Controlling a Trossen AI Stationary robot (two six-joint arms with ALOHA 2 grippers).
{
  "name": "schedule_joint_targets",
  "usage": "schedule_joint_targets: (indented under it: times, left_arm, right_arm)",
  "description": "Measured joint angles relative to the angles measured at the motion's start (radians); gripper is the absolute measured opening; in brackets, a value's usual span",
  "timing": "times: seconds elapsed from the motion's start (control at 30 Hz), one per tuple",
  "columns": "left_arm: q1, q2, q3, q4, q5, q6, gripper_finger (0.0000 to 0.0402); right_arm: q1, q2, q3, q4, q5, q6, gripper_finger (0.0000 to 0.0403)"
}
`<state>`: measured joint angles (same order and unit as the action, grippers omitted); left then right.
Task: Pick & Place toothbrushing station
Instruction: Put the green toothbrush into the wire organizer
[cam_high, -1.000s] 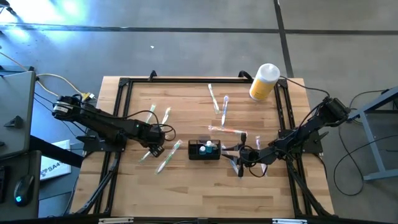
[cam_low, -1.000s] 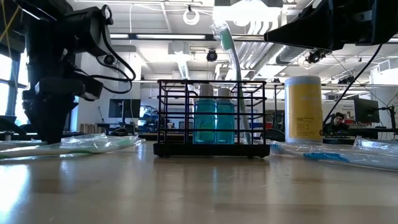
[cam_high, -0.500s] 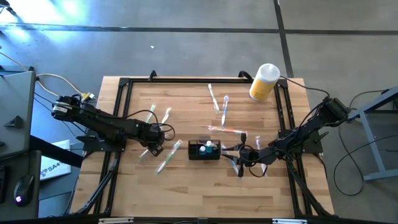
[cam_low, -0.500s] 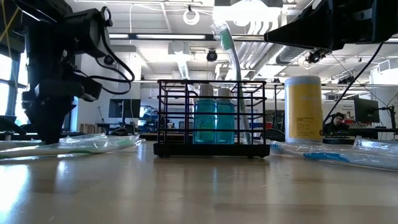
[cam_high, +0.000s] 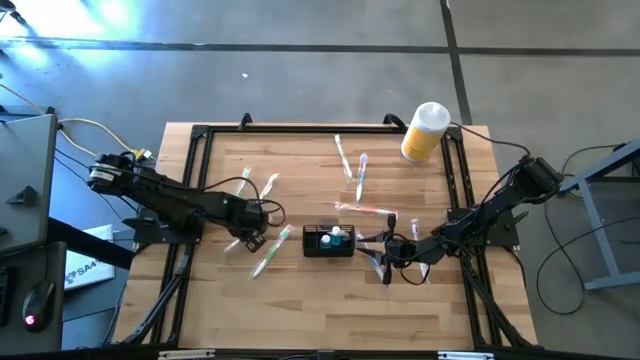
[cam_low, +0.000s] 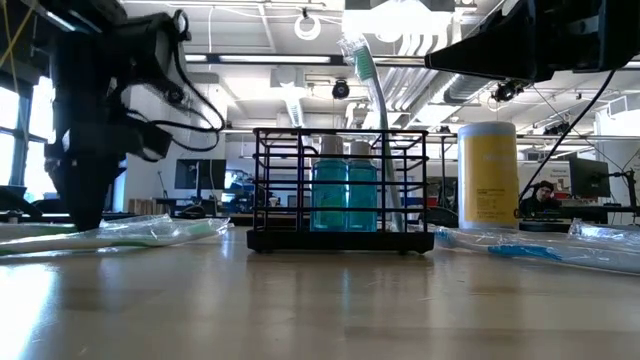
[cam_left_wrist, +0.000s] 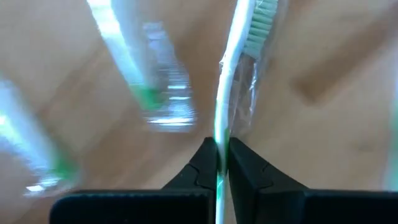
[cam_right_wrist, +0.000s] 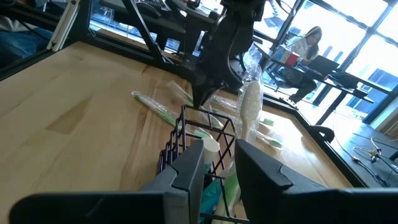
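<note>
The toothbrushing station (cam_high: 328, 243), a black wire caddy, stands on the wooden table near its middle. It holds blue bottles (cam_low: 345, 195) and an upright toothbrush (cam_low: 375, 110). Left of it, my left gripper (cam_high: 248, 238) points down and is shut on a wrapped green-and-white toothbrush (cam_left_wrist: 233, 68) lying on the table. My right gripper (cam_high: 378, 255) is raised, just right of the caddy (cam_right_wrist: 199, 140). Its fingers (cam_right_wrist: 219, 168) are apart, and I see nothing gripped between them. My left gripper pinches the wrapped toothbrush's thin handle (cam_left_wrist: 219, 134) between its two fingertips. The fingers come from above, pointing down, and lie across the handle. The toothbrush lies flat on the table (cam_low: 140, 232), its bristle head (cam_left_wrist: 258, 25) away from the fingers.
More wrapped toothbrushes lie loose at the left (cam_high: 270, 253), (cam_high: 255, 187) and at the far middle (cam_high: 350, 165), (cam_high: 365, 210). A yellow cylinder with a white cap (cam_high: 424, 131) stands at the far right corner. A black frame (cam_high: 200, 140) borders the table. A person sits in the room beyond.
My left gripper has shut on the wrapped toothbrush's handle while staying over the same spot. The toothbrush still lies on the table. My right gripper and the caddy have kept still.
</note>
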<state>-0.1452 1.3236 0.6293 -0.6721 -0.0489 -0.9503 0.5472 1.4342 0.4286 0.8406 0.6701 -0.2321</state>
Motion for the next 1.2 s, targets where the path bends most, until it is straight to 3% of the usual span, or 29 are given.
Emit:
schedule_joint_targets:
  times: [0.4,0.67,0.83,1.03,1.1,1.2]
  left_arm:
    - [-0.071,-0.002,0.253,-0.179,-0.09,0.089,0.001]
    - [-0.192,-0.005,0.516,-0.463,-0.339,0.077,0.001]
    - [-0.252,-0.041,0.599,-0.357,-0.437,0.283,0.001]
    - [-0.218,-0.146,0.563,-0.162,-0.55,0.569,0.001]
    - [-0.172,-0.187,0.53,-0.09,-0.541,0.632,0.001]
    - [-0.104,-0.27,0.43,0.072,-0.442,0.74,0.001]
  right_arm:
    - [0.0,0.0,0.0,-0.051,0.0,0.028,0.0082]
    - [0.0,0.0,0.0,-0.051,0.0,0.028,0.0082]
    - [0.0,0.0,0.0,-0.051,0.0,0.028,0.0082]
    - [0.0,0.0,0.0,-0.042,0.0,0.029,0.0082]
    - [0.0,0.0,0.0,-0.041,0.0,0.029,0.0082]
    - [0.003,0.0,0.0,-0.04,0.0,0.035,0.0082]
